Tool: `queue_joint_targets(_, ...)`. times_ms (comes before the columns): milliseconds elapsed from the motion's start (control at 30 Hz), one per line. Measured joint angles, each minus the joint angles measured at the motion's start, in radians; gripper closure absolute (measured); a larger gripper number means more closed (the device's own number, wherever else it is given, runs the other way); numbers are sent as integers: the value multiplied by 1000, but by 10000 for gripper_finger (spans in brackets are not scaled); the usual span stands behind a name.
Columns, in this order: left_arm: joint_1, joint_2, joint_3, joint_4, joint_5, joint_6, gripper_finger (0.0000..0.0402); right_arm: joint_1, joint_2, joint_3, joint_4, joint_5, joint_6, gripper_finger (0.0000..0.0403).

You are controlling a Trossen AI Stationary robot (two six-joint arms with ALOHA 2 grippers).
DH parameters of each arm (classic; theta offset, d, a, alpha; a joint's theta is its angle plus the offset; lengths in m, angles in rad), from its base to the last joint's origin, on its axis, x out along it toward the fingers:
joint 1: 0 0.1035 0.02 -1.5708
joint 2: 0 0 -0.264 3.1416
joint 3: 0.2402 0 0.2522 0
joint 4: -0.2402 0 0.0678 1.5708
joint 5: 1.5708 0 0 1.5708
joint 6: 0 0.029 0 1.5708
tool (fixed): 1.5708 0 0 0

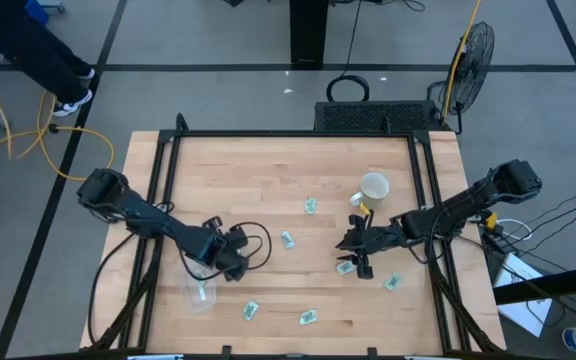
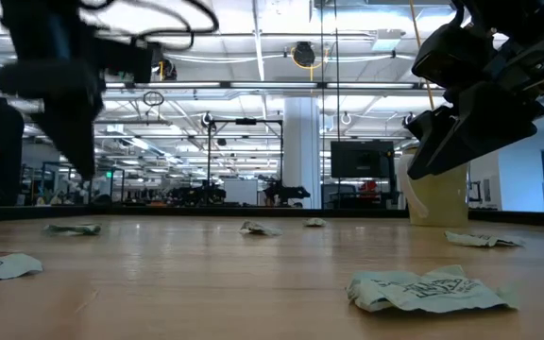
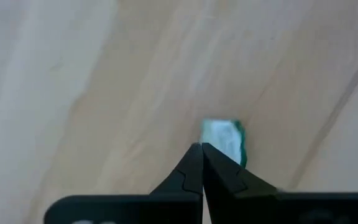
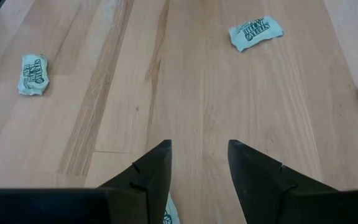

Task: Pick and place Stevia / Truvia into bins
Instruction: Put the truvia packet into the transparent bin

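Observation:
Pale green and white packets lie flat and scattered on the wooden table (image 1: 268, 170): one (image 1: 311, 205), another (image 1: 288, 240), and several nearer the front (image 1: 251, 311) (image 1: 309, 318) (image 1: 392, 283). The clear cup (image 1: 200, 285) stands front left with one packet (image 1: 204, 293) in it. My left gripper (image 1: 230, 265) (image 3: 202, 148) is shut, raised beside the cup. A packet (image 3: 225, 140) shows face-on just past its tips. My right gripper (image 1: 356, 255) (image 4: 199, 149) is open above the table. A packet (image 1: 345, 267) (image 4: 169, 216) lies under its fingers. My left gripper is shut with a green packet (image 3: 225, 140) showing right beside its fingertips, partly behind one finger (image 3: 229, 174). I cannot tell whether the fingers touch it or it lies below them.
A cream mug (image 1: 373, 187) (image 2: 433, 194) stands far right of centre, just beyond my right arm. Black frame rails (image 1: 163, 190) run along the table's left and right sides. More packets (image 4: 255, 32) (image 4: 33, 74) lie ahead of the right gripper. Bare wood shows at the far left.

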Motion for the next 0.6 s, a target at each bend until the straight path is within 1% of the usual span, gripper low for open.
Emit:
queue_joint_targets(67,-20,2,101,-159,0,-65,399,0,0,0,0,0,0,250)
queue_joint_targets(133,-56,0,196,-279,9,-139,399,0,0,0,-3,0,0,250)
queue_joint_targets(200,-102,-1,264,-342,23,-227,399,0,0,0,-5,0,0,250)
queue_joint_targets(267,-154,0,301,-339,31,-313,400,0,0,0,-10,0,0,250)
queue_joint_targets(333,-204,0,310,-309,4,-387,399,0,0,0,-19,0,0,250)
queue_joint_targets(433,-246,1,286,-270,-66,-406,392,0,0,0,-27,0,-6,250)
queue_joint_targets(500,-234,1,254,-247,-97,-385,385,0,0,0,-26,0,-7,250)
queue_joint_targets(600,-183,1,192,-243,-120,-464,378,0,0,0,-20,0,-7,250)
